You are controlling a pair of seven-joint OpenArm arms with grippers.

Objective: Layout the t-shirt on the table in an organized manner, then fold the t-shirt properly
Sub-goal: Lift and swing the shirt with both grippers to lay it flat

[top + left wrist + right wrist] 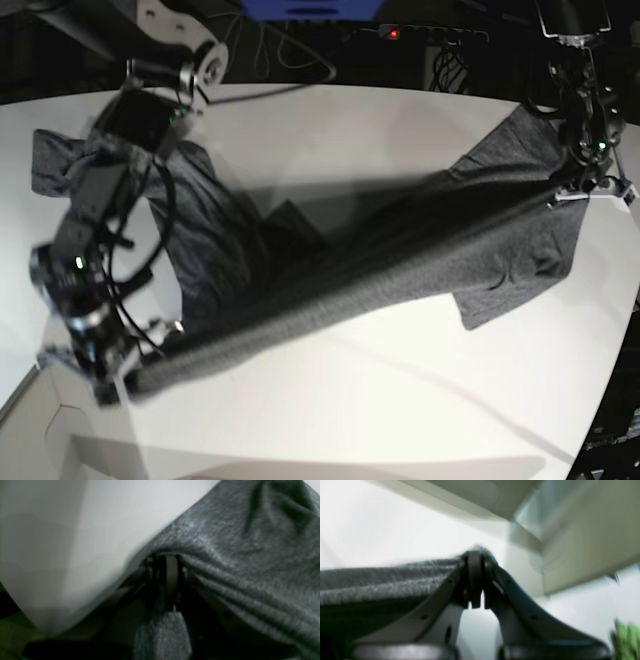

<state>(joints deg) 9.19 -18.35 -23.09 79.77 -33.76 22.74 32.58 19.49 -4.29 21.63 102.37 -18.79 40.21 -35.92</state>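
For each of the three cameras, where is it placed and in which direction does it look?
Left wrist: on the left arm, looking along the left gripper, shut on the t-shirt above the table.
Right wrist: on the right arm, looking along the right gripper, shut on a t-shirt edge.
Base: overhead, looking down on the table, both arms and the stretched t-shirt.
All views share the t-shirt.
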